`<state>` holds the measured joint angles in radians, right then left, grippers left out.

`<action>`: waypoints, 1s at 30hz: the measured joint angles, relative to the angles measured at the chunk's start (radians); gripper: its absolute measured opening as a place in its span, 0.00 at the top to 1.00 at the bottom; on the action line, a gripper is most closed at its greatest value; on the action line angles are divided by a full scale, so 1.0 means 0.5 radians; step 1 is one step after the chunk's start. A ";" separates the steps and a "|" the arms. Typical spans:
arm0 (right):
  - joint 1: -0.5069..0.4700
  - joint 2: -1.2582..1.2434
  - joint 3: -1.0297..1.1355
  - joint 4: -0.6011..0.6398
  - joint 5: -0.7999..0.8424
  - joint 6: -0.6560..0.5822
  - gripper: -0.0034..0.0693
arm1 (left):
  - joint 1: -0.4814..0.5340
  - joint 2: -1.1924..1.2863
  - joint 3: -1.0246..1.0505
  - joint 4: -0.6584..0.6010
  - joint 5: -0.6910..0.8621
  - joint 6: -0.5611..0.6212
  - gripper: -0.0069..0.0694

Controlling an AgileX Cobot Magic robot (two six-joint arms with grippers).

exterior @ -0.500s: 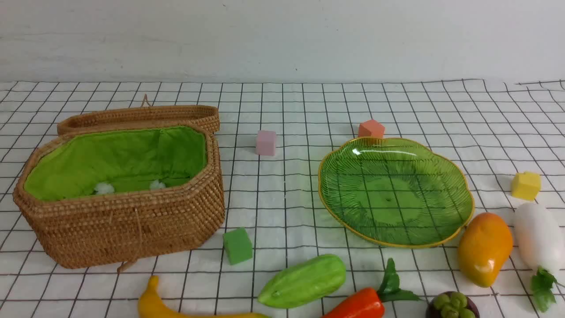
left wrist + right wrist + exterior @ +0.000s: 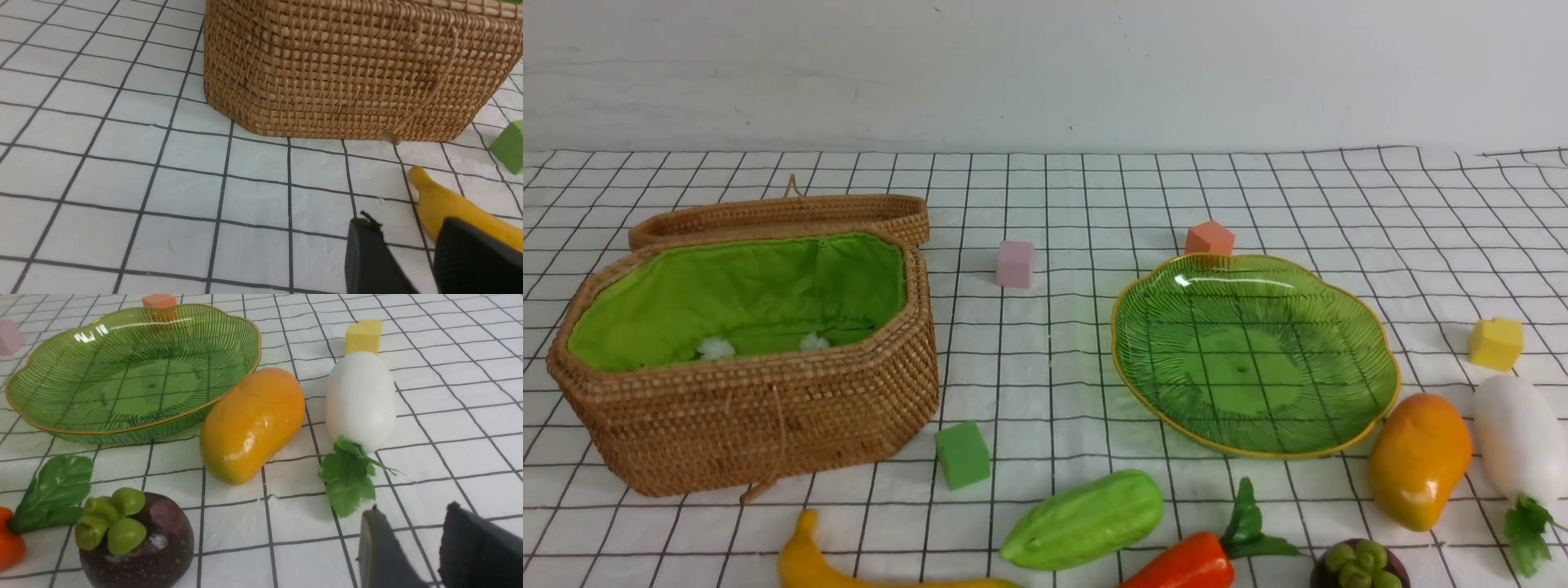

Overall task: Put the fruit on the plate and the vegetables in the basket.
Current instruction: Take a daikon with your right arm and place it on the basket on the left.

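both grippers parted, nothing held. left gripper (image 2: 407, 223) sits low over the cloth just beside the banana (image 2: 453, 206); right gripper (image 2: 412, 510) is near the radish (image 2: 360, 398) leaves. nothing sorted yet: no produce in the plate (image 2: 1131, 327) or the basket (image 2: 768, 425).

my call: right arm takes the mango (image 2: 253, 422) first. it lies just beside the plate rim, so lift clear before crossing. grip across the short axis, glossy skin may slip.

right wrist alone shows most of the mangosteen (image 2: 137, 539). front view alone shows the gourd (image 2: 1082, 518), basket lining and lid (image 2: 776, 214), but no arms.
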<state>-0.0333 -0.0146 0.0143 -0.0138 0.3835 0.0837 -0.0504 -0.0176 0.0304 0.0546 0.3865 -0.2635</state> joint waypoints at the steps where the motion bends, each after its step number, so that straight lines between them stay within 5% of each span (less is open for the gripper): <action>1: 0.000 0.000 0.000 0.000 0.000 0.000 0.62 | 0.000 0.000 0.000 0.000 0.000 0.000 0.60; 12: 0.000 0.000 0.000 0.000 0.000 0.000 0.62 | 0.000 0.000 0.000 0.000 0.000 0.000 0.60; 24: 0.000 0.000 0.002 -0.418 -0.014 0.000 0.62 | 0.000 0.000 0.000 0.000 0.000 0.000 0.60; 30: 0.000 0.000 0.023 -0.468 -0.628 0.000 0.62 | 0.000 0.000 0.000 0.000 0.000 0.000 0.60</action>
<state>-0.0333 -0.0146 0.0259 -0.2479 0.0698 0.0837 -0.0504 -0.0176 0.0304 0.0546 0.3866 -0.2635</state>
